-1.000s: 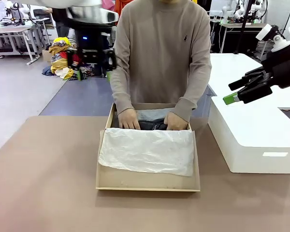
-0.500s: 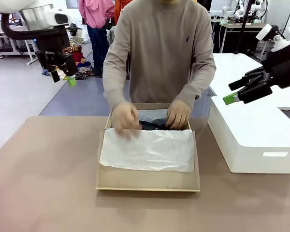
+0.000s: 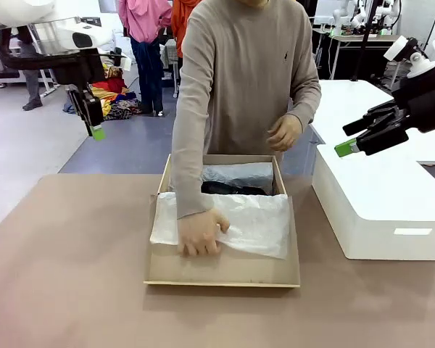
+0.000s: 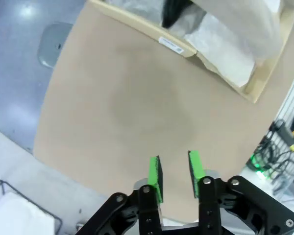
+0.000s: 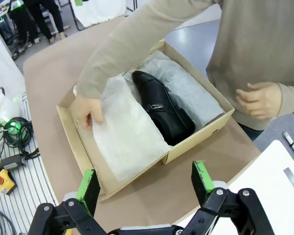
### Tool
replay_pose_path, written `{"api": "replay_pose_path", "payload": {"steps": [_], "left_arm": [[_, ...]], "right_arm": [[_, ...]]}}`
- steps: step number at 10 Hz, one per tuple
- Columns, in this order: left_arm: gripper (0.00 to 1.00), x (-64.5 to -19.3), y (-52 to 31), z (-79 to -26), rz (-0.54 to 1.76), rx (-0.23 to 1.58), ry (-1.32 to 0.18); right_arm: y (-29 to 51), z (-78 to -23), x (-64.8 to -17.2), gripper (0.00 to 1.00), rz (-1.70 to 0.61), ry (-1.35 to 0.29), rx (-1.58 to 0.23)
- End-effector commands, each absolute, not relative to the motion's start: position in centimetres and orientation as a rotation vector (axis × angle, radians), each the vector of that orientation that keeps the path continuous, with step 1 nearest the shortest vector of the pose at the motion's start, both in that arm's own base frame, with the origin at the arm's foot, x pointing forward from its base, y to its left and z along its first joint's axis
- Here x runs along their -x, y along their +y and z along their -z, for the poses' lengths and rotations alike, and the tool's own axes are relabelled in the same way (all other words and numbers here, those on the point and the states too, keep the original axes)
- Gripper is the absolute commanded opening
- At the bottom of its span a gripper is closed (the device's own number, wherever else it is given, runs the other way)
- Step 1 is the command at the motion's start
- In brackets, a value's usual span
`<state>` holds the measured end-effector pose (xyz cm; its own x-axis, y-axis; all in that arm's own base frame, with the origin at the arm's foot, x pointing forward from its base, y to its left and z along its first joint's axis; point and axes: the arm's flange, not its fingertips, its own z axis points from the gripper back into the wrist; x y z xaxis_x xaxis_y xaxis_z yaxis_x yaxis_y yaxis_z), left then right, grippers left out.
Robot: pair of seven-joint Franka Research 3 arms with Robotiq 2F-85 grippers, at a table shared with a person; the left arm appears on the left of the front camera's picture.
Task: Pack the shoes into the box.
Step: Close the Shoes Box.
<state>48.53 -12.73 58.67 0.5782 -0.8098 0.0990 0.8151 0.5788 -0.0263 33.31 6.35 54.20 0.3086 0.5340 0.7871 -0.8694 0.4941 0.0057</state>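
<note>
The tan box (image 3: pixel 223 275) lies open mid-table, lined with white tissue paper (image 3: pixel 257 221). One black shoe (image 3: pixel 235 190) lies at its far end, seen with its buckle in the right wrist view (image 5: pixel 161 108). A person's hand (image 3: pixel 199 233) presses on the tissue near the box's front left. My left gripper (image 3: pixel 96 130) hangs high at the far left, off the table. Its green pads (image 4: pixel 155 172) stand a narrow gap apart with nothing between them. My right gripper (image 3: pixel 348 143) hovers open above the white box, its jaws wide apart (image 5: pixel 145 183).
A big smooth white box (image 3: pixel 380 203) stands at the right of the table. The person stands at the far side, the other hand (image 3: pixel 284 133) held at the waist. Bare brown tabletop (image 3: pixel 65 261) lies left of and in front of the box.
My left arm has swung left, away from the person, and its jaws have narrowed. The person's hands left the shoe: one came forward onto the tissue, the other lifted away. The right arm stayed still.
</note>
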Motion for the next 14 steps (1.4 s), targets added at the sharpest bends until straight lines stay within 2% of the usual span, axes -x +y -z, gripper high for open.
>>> {"api": "replay_pose_path", "payload": {"steps": [1, 2, 3, 8, 10, 14], "left_arm": [[0.00, -48.7, -12.7, -59.4, 1.104, 0.051, -0.101], [0.00, -48.7, -13.0, -59.6, 1.120, 0.093, -0.127], [0.00, -48.5, -13.2, -58.8, 1.024, 0.061, -0.082], [0.00, -48.5, -13.2, -58.8, 1.024, 0.061, -0.082], [0.00, -48.5, -12.9, -58.8, 1.115, 0.033, -0.082], [0.00, -49.7, -9.6, -58.3, 1.356, 0.308, -0.038]], "right_arm": [[6.2, -54.2, -33.7, 1.00, -0.997, -0.839, -0.501], [6.2, -54.2, -33.7, 1.00, -0.997, -0.839, -0.501], [6.2, -54.2, -33.7, 1.00, -0.997, -0.839, -0.501], [6.2, -54.2, -33.7, 1.00, -0.997, -0.839, -0.501], [6.2, -54.2, -33.7, 1.00, -0.997, -0.839, -0.501], [6.2, -54.2, -33.7, 1.00, -0.997, -0.839, -0.501]]}}
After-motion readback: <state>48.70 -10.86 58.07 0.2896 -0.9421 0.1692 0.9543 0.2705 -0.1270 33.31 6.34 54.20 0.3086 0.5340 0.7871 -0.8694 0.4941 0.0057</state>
